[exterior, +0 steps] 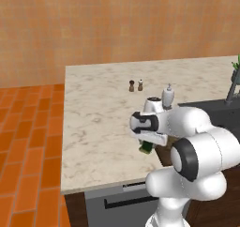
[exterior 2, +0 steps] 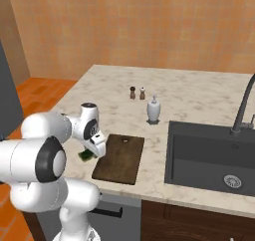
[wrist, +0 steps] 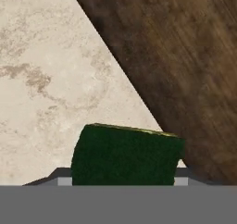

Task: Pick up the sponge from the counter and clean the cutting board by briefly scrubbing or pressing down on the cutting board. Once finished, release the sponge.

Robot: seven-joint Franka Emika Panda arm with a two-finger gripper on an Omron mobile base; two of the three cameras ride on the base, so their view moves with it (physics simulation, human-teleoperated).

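The sponge (wrist: 125, 156), a dark green block with a thin yellow edge, lies on the pale marble counter (wrist: 46, 79) just left of the dark brown cutting board (wrist: 185, 56). My gripper (wrist: 122, 179) points down over it, a finger against each short side, shut on the sponge. From the base, the sponge (exterior: 146, 147) (exterior 2: 87, 155) peeks out under the hand (exterior 2: 94, 144) near the counter's front edge, beside the left long side of the cutting board (exterior 2: 122, 160).
A white soap dispenser (exterior 2: 153, 109) stands behind the board. Two small shakers (exterior 2: 132, 92) (exterior 2: 142, 92) sit farther back. The dark sink (exterior 2: 214, 160) with its faucet (exterior 2: 244, 110) lies to the right. Open counter (exterior: 103, 118) stretches to the left.
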